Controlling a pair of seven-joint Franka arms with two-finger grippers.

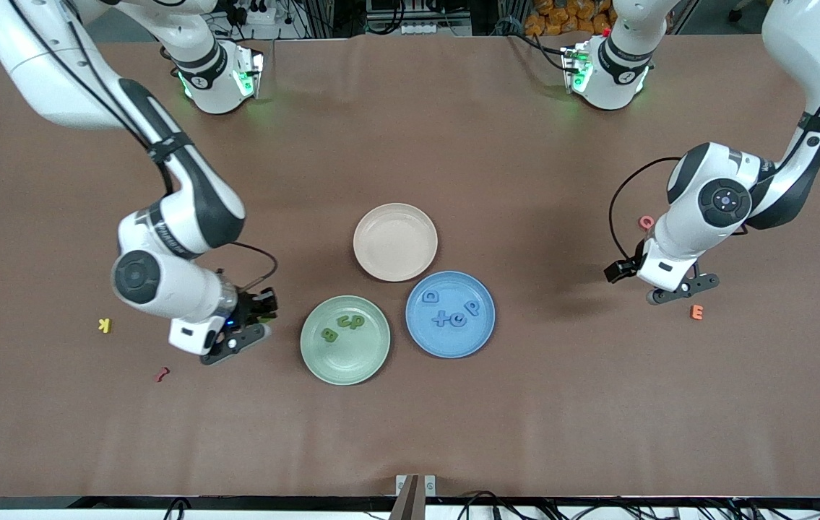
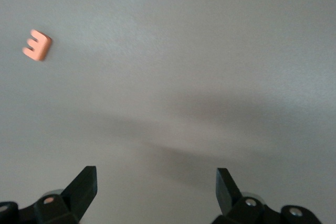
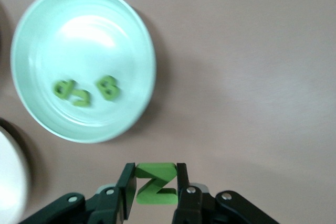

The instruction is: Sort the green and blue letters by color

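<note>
Green N (image 3: 155,183) sat clamped in right gripper (image 3: 155,190) jaws, over bare bench (image 1: 453,144) beside green plate (image 1: 373,361) w/ 3 green letters (image 1: 343,326). Blue plate (image 1: 482,339) held 4 blue letters (image 1: 451,310). Left gripper (image 2: 156,182) moved, jaws wide, near orange E (image 2: 37,45).

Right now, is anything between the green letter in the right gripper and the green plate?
Nothing visible. The right gripper is shut on the green letter, over bare table beside the green plate. Only open tabletop lies between them. The left gripper moves, open, near the orange E.
</note>
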